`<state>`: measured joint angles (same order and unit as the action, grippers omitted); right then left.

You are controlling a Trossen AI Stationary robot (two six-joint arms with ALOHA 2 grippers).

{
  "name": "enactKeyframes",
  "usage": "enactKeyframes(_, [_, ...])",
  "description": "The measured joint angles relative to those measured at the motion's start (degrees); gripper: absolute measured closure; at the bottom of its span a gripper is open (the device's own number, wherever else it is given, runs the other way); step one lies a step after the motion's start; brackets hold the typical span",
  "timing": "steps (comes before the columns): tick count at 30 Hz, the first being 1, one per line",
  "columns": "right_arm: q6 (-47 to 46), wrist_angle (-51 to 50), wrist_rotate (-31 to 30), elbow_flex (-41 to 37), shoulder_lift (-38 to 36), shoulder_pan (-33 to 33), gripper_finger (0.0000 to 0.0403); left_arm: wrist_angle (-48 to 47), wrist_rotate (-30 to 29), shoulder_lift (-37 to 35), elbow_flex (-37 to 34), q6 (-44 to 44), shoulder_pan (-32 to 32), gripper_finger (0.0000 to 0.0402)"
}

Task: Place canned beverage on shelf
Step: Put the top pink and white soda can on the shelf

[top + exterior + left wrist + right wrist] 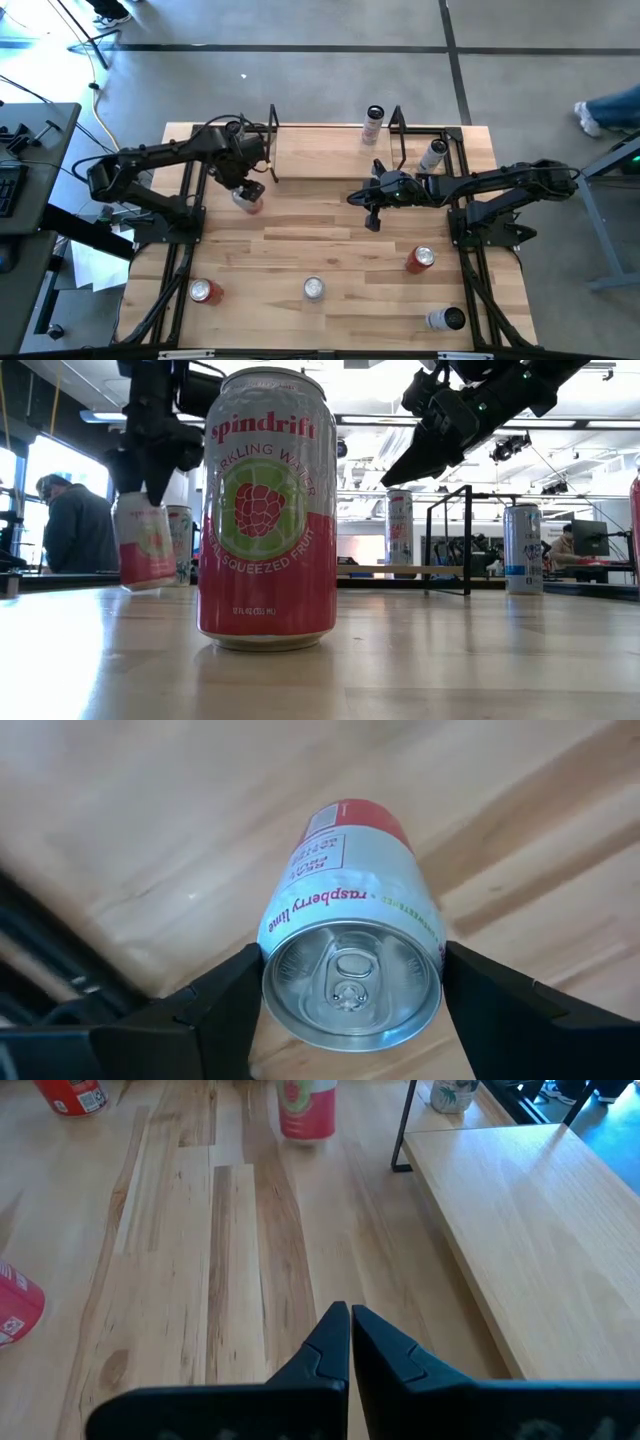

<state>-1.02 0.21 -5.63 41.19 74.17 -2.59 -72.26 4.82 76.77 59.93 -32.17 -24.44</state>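
Tabletop (330, 240): large light-wood plank surface with black rails along both sides, bearing all items below. Shelf (320, 155): low flat light-wood board at the table's far edge, set between thin black upright end frames; its board is bare except for one can at its right back part. Left arm: reaches in from the table's left side, its left gripper (246, 192) just in front of the shelf's left end, fingers (215, 1005) set against both sides of a raspberry-lime can (350, 960), gripping it just below the top rim; in the low view this can (145, 540) hangs tilted and clear of the tabletop. Right arm: extends from the table's right side toward the centre, its right gripper (350, 1335) above bare planks just in front of the shelf's right part, fingers pressed together on nothing. Other cans, all apart from the grippers: one pink-and-white can (267, 510) upright at the near middle, very close to the low camera; one red can (206, 291) at the near left; one orange-red can (420, 259) at the near right; one dark-topped can (446, 319) at the near right corner; one white can (432, 155) just outside the shelf's right end frame; one can (373, 124) on the shelf board, at its right back part. Background: a person (75, 525) beyond the table, on the left of the low view.
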Motion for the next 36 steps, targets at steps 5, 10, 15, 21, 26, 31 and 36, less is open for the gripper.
enactKeyframes(5, [0.00, 0.00, 0.00, 0.00, 0.00, 0.00, 0.0403, -1.10, 0.17, -0.02, 0.71, -0.69, 3.29, 0.0140])
enactKeyframes(10, [0.00, 0.04, 0.00, 0.00, 0.00, 0.00, 0.0403, -0.58, -0.01, 2.28, 5.92, -0.64, 5.54, 0.0140])
enactKeyframes(15, [0.00, 0.02, 0.00, 0.00, 0.00, 0.00, 0.0403, -2.10, -0.46, 8.17, 14.39, 2.27, 7.32, 0.0141])
enactKeyframes(21, [0.00, -0.27, 0.01, 0.00, 0.00, 0.00, 0.0403, -7.28, -1.85, 18.55, 26.24, 9.10, 8.57, 0.0141])
enactKeyframes(26, [0.00, -0.47, 0.02, 0.00, 0.00, 0.01, 0.0403, -7.09, -2.78, 27.66, 35.22, 15.93, 8.93, 0.0141])
enactKeyframes(31, [0.00, -1.21, 0.02, 0.00, 0.00, 0.00, 0.0403, -7.76, -2.95, 35.52, 42.75, 22.33, 10.07, 0.0141])
enactKeyframes(36, [0.00, -1.29, 0.04, 0.00, 0.00, 0.00, 0.0403, -8.55, -4.98, 40.62, 47.83, 27.32, 10.92, 0.0141])
